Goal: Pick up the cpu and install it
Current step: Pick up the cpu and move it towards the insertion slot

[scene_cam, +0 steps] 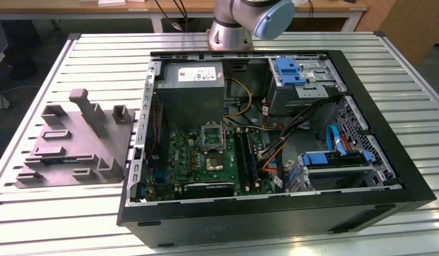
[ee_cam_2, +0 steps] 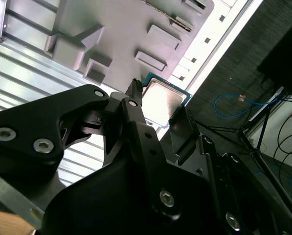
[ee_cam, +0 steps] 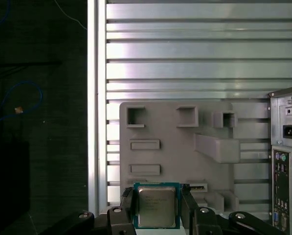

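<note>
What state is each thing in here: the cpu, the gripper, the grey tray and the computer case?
cpu: gripped and held up off the tray.
gripper: shut on the cpu.
grey tray: lying flat on the slatted table, beside the case.
computer case: on its side, side panel off, insides exposed.

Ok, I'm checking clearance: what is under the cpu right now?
In the first wrist view the cpu, gripped by the claw, has the grey tray beyond it, lying on the slatted table. The tray's patch directly behind the chip is covered.
</note>
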Controlling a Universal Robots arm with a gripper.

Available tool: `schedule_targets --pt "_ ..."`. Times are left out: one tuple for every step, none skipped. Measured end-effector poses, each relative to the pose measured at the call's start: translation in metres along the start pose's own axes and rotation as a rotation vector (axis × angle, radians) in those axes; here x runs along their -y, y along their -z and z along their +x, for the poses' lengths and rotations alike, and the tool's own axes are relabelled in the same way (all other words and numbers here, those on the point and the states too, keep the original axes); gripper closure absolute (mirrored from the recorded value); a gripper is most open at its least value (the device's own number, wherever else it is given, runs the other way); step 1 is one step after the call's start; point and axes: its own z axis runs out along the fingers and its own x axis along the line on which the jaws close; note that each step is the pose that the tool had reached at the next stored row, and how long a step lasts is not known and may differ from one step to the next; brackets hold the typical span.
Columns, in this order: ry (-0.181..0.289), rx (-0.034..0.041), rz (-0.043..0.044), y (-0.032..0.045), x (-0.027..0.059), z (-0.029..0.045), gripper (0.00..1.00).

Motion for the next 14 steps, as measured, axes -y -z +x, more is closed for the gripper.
schedule_targets --pt "0.000 0.0000 0.0000 0.0000 0.0000 -0.0003 0.53" --pt "0.000 0.0001 0.0000 -0.0001 0.0000 -0.0006 0.53" --pt "0.000 0.0001 -0.0001 -0.0001 0.0000 -0.0008 0.53" --pt "0.000 0.0001 0.0000 0.0000 0.0000 -0.0010 0.53" --pt "0.000 0.0000 0.0000 0.0000 0.0000 -0.0013 0.53" --pt "0.000 0.0001 -0.0001 -0.0001 0.0000 -0.0015 0.53" --pt "0.000 0.0001 -0.0001 -0.0001 0.0000 -0.0018 0.53" --pt "0.000 0.0001 -0.0001 -0.0001 0.0000 -0.0020 0.53" --pt "0.000 0.0000 0.0000 0.0000 -0.0001 -0.0023 0.53" --pt "0.000 0.0001 0.0000 -0.0001 -0.0001 -0.0026 0.53" --pt "0.000 0.0001 -0.0001 -0.0001 -0.0001 -0.0029 0.53" --pt "0.000 0.0000 0.0000 0.0000 -0.0001 -0.0032 0.53" --pt "0.000 0.0000 0.0000 0.0000 -0.0001 -0.0035 0.53" --pt "0.000 0.0000 0.0000 0.0000 -0.0001 -0.0038 0.53"
